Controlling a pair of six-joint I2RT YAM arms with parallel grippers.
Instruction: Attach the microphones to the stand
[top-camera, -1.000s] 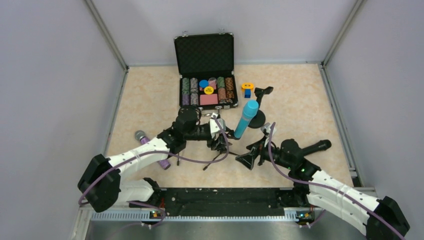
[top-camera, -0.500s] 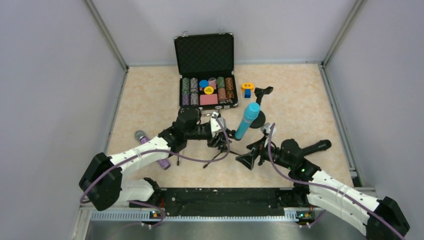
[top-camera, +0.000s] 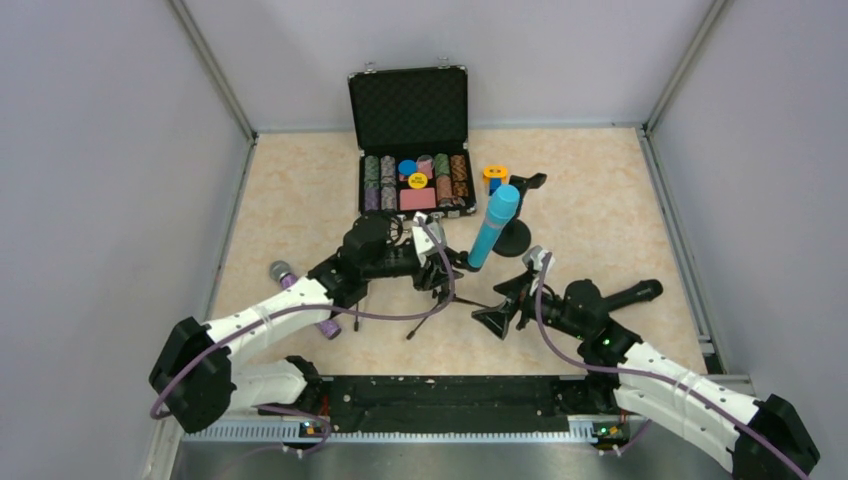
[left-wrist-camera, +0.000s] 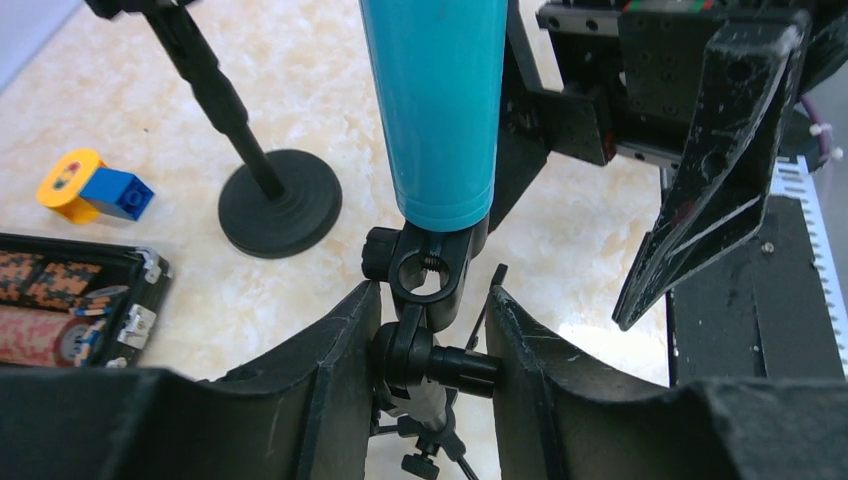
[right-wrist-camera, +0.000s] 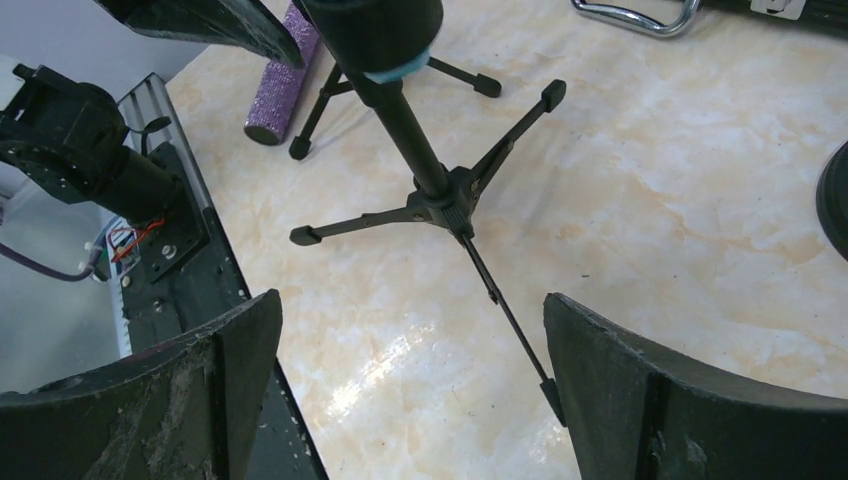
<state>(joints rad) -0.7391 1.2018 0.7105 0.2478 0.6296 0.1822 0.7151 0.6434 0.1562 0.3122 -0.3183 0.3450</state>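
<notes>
Jaws of the left gripper (left-wrist-camera: 432, 300) have just squeezed onto the neck of the stand (right-wrist-camera: 440, 195), under the cyan microphone (left-wrist-camera: 437, 100) it carries. Right gripper (top-camera: 503, 302), at 4 o'clock from it, hangs wide open. One microphone looks done.

1. the table (top-camera: 300, 200) is a pale marbled beige slab, walled at the far and side edges.
2. a tripod stand (right-wrist-camera: 440, 195) has its legs spread on it, right at the left gripper (left-wrist-camera: 430, 350) and just ahead of the right gripper (right-wrist-camera: 410, 310).
3. a round-base stand (top-camera: 515, 238) sits beyond both grippers.
4. an open black case (top-camera: 415, 185) of chips lies beyond the left gripper; a yellow-and-blue toy block (top-camera: 494, 176) is just right of it.
5. a purple microphone (top-camera: 300, 295) lies well left of the left gripper.
6. a black microphone (top-camera: 630, 295) lies right of the right gripper.
</notes>
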